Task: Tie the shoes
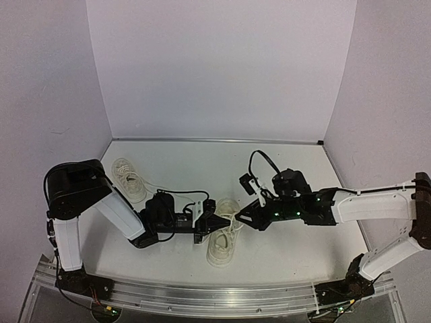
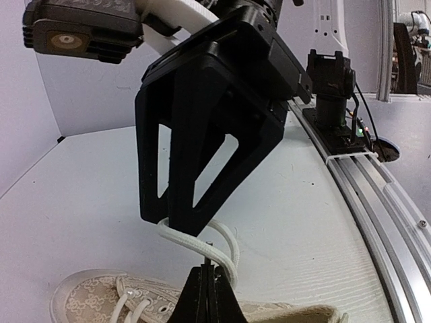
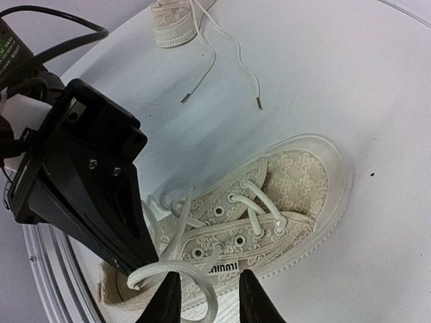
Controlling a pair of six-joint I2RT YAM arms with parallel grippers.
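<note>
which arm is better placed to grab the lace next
right, probably: the right gripper is open at the raised lace of the sneaker, ready to close; the left gripper is shut on that lace, holding it up

The near sneaker (image 1: 221,247) lies on the table (image 1: 202,161) between the arms, with the left pincer (image 1: 221,221) and right pincer (image 1: 239,219) meeting above its lace (image 3: 158,270), while the far sneaker (image 1: 128,177) sits behind at the left.

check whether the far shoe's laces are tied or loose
Loose. The far shoe has its two lace ends trailing apart across the table, tips lying separate, with no bow in view.
</note>
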